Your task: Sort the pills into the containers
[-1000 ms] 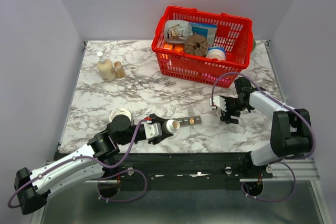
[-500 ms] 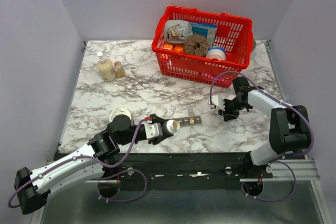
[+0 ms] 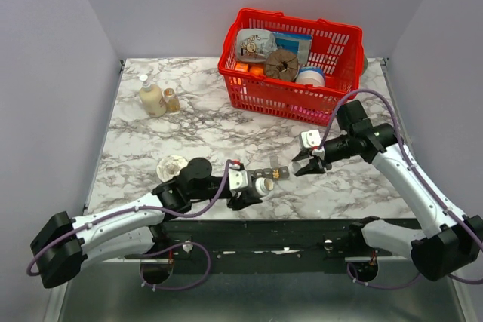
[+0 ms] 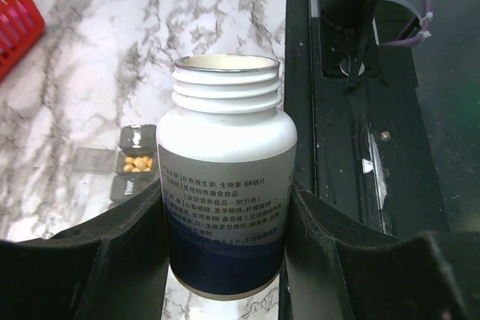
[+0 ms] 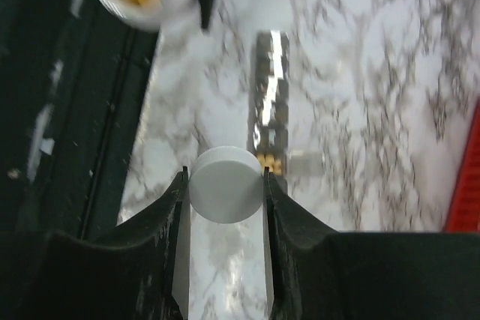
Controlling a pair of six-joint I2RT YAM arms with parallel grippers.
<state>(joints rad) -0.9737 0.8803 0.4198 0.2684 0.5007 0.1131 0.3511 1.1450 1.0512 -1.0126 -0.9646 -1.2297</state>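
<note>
left fingers (image 4: 124,241) clamp the open pill bottle (image 4: 225,162) mid-body; right fingers (image 5: 161,234) pinch a white cap (image 5: 226,184). the pill organizer (image 3: 270,174) looks light and slide-prone: steady its ends.

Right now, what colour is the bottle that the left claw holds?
White bottle, dark blue band at the bottom; clearest in the left wrist view.

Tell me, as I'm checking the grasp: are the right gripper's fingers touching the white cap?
Touching. In the right wrist view the white cap sits pinched between both fingers, with no gap on either side.
</note>
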